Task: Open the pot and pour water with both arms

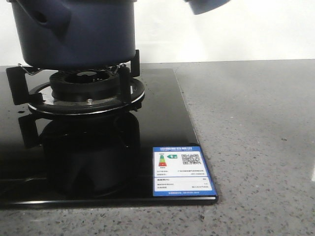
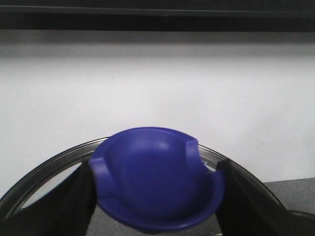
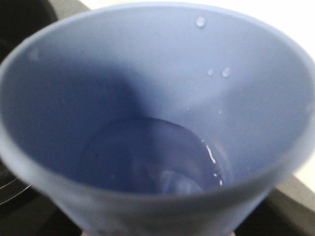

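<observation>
The dark navy pot (image 1: pixel 74 29) sits on the gas burner (image 1: pixel 86 91) at the far left of the front view, its top cut off by the frame. In the left wrist view my left gripper (image 2: pixel 156 196) is shut on the blue knob (image 2: pixel 155 179) of the glass lid (image 2: pixel 44 169), with a black finger (image 2: pixel 74 206) on each side. Whether the lid rests on the pot cannot be told. The light-blue cup (image 3: pixel 157 123) fills the right wrist view, with a little water (image 3: pixel 162 167) at its bottom. It hides my right gripper's fingers. The cup's edge (image 1: pixel 206 5) hangs in the air right of the pot.
The black glass cooktop (image 1: pixel 162 128) carries a blue energy label (image 1: pixel 182 172) at its front right corner. Grey speckled counter (image 1: pixel 256 137) lies to the right. A white wall (image 1: pixel 221 34) stands behind.
</observation>
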You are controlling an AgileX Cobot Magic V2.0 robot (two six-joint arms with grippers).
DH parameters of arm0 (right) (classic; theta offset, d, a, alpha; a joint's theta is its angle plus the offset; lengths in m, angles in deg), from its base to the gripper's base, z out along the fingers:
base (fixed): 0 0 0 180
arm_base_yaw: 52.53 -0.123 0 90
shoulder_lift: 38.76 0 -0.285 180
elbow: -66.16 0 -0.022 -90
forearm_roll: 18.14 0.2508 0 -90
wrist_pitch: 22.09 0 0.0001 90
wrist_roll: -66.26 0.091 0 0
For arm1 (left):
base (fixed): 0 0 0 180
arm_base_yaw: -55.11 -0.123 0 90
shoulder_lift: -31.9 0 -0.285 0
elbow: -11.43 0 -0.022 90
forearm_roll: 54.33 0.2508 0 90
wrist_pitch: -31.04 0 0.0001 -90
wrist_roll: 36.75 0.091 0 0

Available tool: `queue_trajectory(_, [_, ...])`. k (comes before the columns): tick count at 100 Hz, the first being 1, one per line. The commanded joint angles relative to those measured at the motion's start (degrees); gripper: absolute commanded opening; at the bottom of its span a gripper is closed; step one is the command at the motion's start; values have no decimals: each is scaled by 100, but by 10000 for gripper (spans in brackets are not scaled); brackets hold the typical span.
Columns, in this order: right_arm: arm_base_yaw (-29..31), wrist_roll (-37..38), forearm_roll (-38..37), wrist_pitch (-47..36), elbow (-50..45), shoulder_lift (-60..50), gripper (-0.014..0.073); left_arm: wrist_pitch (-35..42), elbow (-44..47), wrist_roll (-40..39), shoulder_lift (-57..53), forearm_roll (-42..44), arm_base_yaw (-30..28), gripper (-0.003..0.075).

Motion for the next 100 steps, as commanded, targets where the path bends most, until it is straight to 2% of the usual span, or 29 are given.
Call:
queue_trajectory(1, [-164, -34, -519, -233, 474, -50, 350, 587, -232, 0, -188, -4, -10, 359])
queue_trajectory(42, [-880, -34, -2789, 713, 1468, 682, 350, 587, -232, 0, -188, -4, -10, 358])
queue_trajectory(74, [-974, -34, -3834, 623, 1504, 829, 350, 587, -232, 0, -188, -4, -10, 358])
queue_trajectory(100, [-974, -103, -4768, -60, 1504, 854, 350, 587, -232, 0, -188, -4, -10, 358])
